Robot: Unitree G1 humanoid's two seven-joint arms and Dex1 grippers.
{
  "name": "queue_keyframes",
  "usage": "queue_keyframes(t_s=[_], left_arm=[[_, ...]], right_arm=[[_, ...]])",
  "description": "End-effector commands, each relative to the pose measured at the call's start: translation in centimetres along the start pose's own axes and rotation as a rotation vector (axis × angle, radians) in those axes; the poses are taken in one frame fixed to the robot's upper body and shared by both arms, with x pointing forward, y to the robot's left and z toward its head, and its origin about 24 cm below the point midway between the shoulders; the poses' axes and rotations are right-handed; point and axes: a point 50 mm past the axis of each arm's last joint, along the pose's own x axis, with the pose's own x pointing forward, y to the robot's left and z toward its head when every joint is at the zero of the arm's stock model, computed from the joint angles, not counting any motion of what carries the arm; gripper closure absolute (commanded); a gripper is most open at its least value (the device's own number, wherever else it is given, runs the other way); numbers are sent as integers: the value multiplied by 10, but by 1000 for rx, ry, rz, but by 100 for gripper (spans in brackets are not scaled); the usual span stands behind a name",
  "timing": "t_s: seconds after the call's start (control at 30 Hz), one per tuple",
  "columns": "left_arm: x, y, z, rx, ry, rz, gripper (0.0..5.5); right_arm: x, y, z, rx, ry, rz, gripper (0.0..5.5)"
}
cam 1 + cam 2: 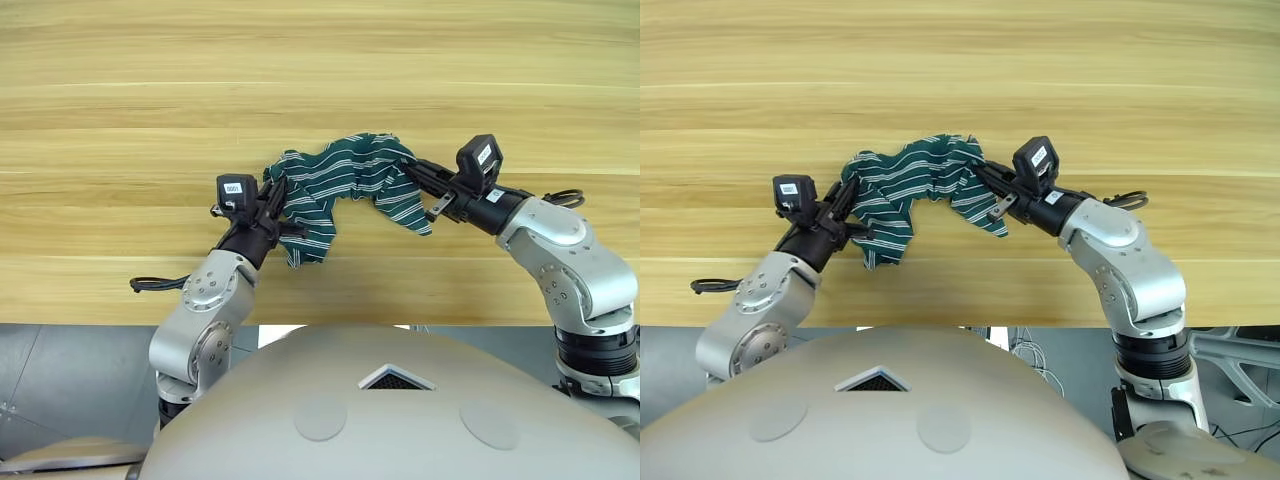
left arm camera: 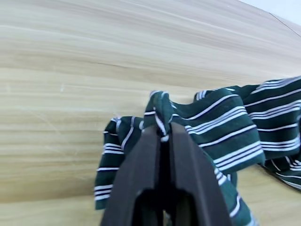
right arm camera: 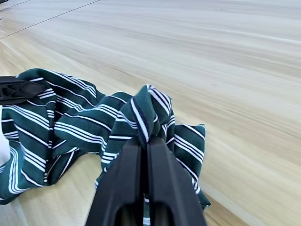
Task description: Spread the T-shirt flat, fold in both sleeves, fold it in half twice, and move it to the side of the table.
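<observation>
One T-shirt between two pincers

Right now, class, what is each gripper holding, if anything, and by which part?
Both hold the green striped T-shirt: the left gripper pinches a bunched fold at its left end, the right gripper one at its right end.

Bright, even light, probably from overhead, covers the wooden table. Soft, faint shadows lie beneath the T-shirt. In the wrist views the far table carries a pale sheen.
</observation>
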Motion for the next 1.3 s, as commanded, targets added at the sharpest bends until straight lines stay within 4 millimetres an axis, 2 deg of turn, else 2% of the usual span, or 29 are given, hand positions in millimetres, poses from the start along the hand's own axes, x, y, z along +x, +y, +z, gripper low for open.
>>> queue_keyframes(t_s=[0.03,0.17,0.23,0.3,0.33,0.37,0.4,0.43,0.47,0.53,0.63,0.7,0.73,0.8,0.9,0.97,1.0,1.03,1.07,1.1,1.13,1.2,1.3], left_arm=[[-1,12,6,-1,-26,45,549],[0,41,24,-66,-158,42,549],[13,68,34,-89,-195,38,549],[33,104,58,-28,-228,64,549],[41,116,86,38,-285,62,549],[42,116,130,137,-405,18,549],[37,108,167,209,-521,-42,549],[25,90,199,297,-634,-137,549],[10,69,218,382,-719,-230,549],[-9,45,223,492,-779,-348,549],[-23,25,198,582,-731,-512,549],[-21,25,188,621,-681,-572,549],[-17,26,187,639,-659,-613,549],[2,29,200,674,-625,-640,549],[49,39,240,666,-597,-541,549],[91,47,280,636,-569,-418,549],[110,54,304,607,-562,-276,549],[119,57,320,604,-560,-148,549],[118,65,339,579,-594,39,549],[108,70,359,571,-653,205,549],[92,68,381,536,-738,295,549],[70,55,409,495,-861,335,549],[64,35,422,535,-905,281,549]], right_arm=[[-5,-7,2,-82,15,17,550],[-19,-33,8,-188,14,52,550],[-19,-53,20,-204,-12,60,550],[-13,-89,50,-299,-42,-25,550],[-11,-106,81,-378,-100,-86,550],[-14,-112,124,-479,-201,-109,550],[-21,-110,158,-546,-286,-104,550],[-31,-102,185,-627,-363,-84,550],[-43,-90,200,-697,-416,-46,550],[-60,-74,205,-782,-453,19,550],[-80,-70,186,-853,-406,100,550],[-80,-73,167,-908,-343,204,550],[-80,-77,164,-905,-341,236,550],[-73,-91,177,-860,-399,206,550],[-33,-117,214,-754,-455,41,550],[4,-131,247,-646,-467,-92,550],[24,-133,266,-589,-469,-190,550],[37,-131,280,-552,-470,-270,550],[43,-127,295,-542,-489,-350,550],[43,-121,313,-536,-531,-425,550],[37,-114,331,-546,-583,-487,550],[28,-102,355,-565,-653,-544,550],[25,-99,362,-575,-664,-564,550]])
